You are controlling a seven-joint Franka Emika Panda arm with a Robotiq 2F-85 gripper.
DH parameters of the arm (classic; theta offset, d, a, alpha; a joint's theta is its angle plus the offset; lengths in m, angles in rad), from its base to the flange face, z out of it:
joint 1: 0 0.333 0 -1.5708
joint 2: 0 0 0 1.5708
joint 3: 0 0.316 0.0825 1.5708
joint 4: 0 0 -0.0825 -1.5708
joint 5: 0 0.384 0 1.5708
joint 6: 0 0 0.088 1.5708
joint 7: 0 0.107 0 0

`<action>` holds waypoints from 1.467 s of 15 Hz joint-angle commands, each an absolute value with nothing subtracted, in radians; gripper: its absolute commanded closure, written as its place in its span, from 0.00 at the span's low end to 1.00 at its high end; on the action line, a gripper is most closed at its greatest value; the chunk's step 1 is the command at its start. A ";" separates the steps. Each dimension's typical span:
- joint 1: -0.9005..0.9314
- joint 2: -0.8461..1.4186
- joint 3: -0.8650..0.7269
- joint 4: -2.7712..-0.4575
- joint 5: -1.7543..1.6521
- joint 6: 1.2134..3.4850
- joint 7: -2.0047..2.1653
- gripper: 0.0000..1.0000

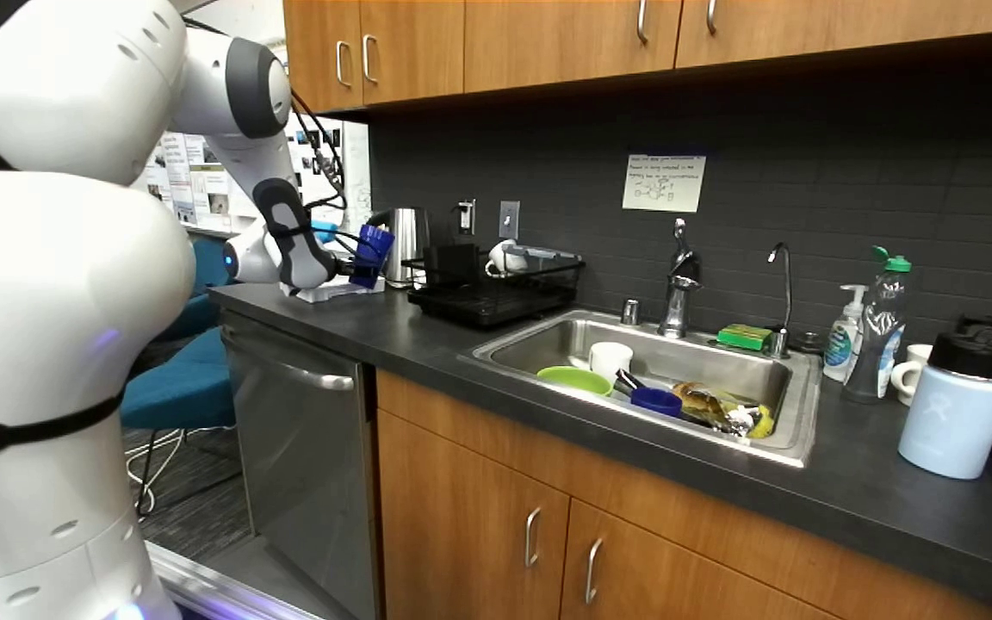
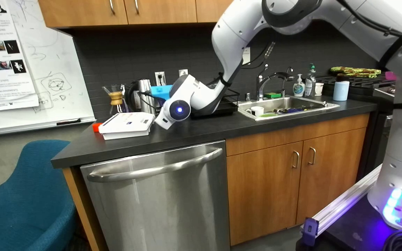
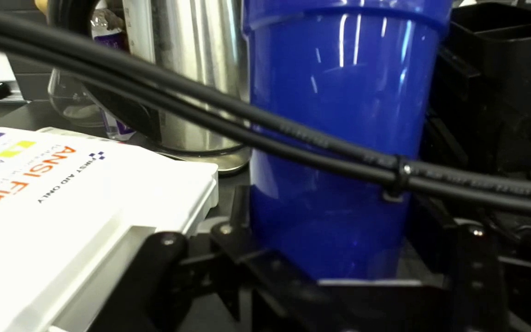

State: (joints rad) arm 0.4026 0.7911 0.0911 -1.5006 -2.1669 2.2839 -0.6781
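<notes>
My claw (image 3: 334,219) is clamped on a tall blue cup (image 3: 339,87), one black finger (image 3: 241,207) against its left side and another against its right in the wrist view. Two black cables (image 3: 302,133) run slantwise across that view in front of the cup. In an exterior view the cup leans at the end of my arm (image 1: 251,164), over the left part of the dark counter (image 1: 427,331); I cannot tell whether its base touches anything. In the wrist view a white first aid box (image 3: 95,203) with orange lettering lies near on the left, and a steel kettle (image 3: 194,53) stands farther off, behind the cup and to its left. In an exterior view the black dish rack (image 1: 487,303) sits just right of the cup, with a white mug (image 1: 509,258) in it. Farther right is the sink (image 1: 802,405), holding a white cup (image 1: 610,357), a green bowl (image 1: 573,379) and a jumble of other things. At the counter's right end a pale blue bottle (image 1: 954,422) with a black lid stands near a pump soap bottle (image 1: 843,340).
</notes>
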 commanded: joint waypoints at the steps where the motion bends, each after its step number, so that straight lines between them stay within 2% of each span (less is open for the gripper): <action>1: 0.393 0.797 0.072 -1.506 -2.252 2.288 -0.629 0.46; 22: 0.393 0.902 0.045 -1.460 -2.382 2.131 -0.409 0.46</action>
